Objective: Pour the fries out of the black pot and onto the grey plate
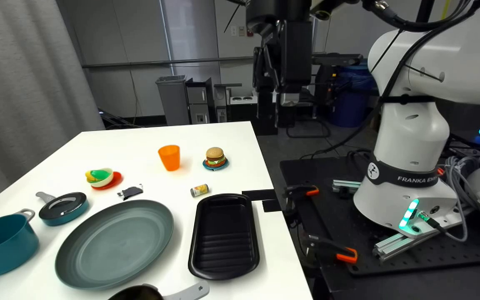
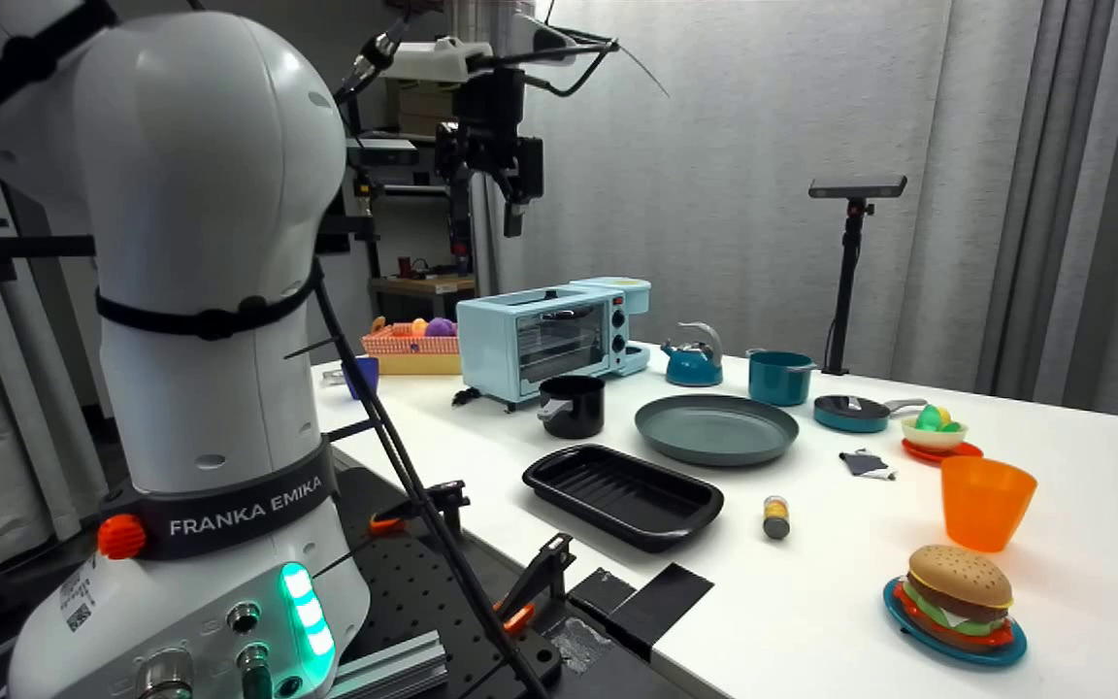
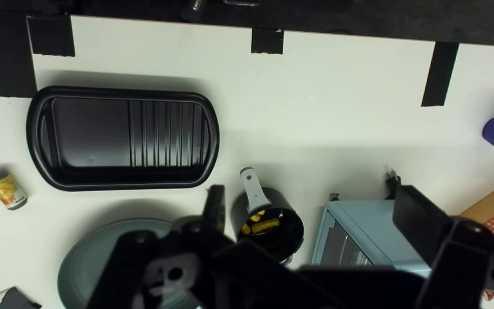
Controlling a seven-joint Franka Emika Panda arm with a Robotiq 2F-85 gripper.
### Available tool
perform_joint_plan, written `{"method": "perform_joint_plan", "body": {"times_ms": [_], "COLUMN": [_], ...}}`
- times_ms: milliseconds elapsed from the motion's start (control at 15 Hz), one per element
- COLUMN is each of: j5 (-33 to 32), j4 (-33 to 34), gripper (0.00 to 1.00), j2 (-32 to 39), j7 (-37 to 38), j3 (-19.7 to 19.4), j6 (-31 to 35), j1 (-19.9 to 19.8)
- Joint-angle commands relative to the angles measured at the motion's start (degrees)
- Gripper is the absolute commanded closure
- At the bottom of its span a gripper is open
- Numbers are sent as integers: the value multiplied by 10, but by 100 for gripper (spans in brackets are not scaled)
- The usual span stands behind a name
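My hand [image 3: 313,210] is spread wide with nothing gripped, and in both exterior views it hangs well above the desk [image 3: 358,94]. The black pot [image 3: 287,227] stands below it, off towards the finger [image 3: 215,206] on the side of the grey plate [image 3: 90,257]; in the wrist view the pot falls within the span of the two fingers. Its handle [image 3: 254,189] reaches out ahead of the hand, towards the desk edge nearest the robot base [image 1: 404,200]. That long axis runs mostly crosswise to the line my fingers would close along, with a slight slant, so I reckon a shift plate-ward and forward, with a small twist, would set them across it before I go down. The plate lies beyond that same finger, so the pour should go that way.

In the wrist view my own hand blocks some of the pot's wall and part of the plate. The fries [image 3: 266,225] show only there, yellow bits in the dark inside, and I can't count them surely. In an exterior view the bottom border cuts the pot [image 1: 138,293], leaving some rim and handle; where I get the whole pot [image 2: 586,417] in an exterior view, its wall hides the contents. How far I must drop is hard to judge.
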Motion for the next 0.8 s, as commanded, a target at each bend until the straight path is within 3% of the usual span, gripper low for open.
{"method": "perform_joint_plan", "body": {"times_ms": [0,733], "j5": [3,-1], "j4": [1,4], "gripper": [0,0], "j2": [0,6], "j7": [-3,-7], "j3": [4,2], "j6": [-3,-5], "j1": [-5,-6]}}
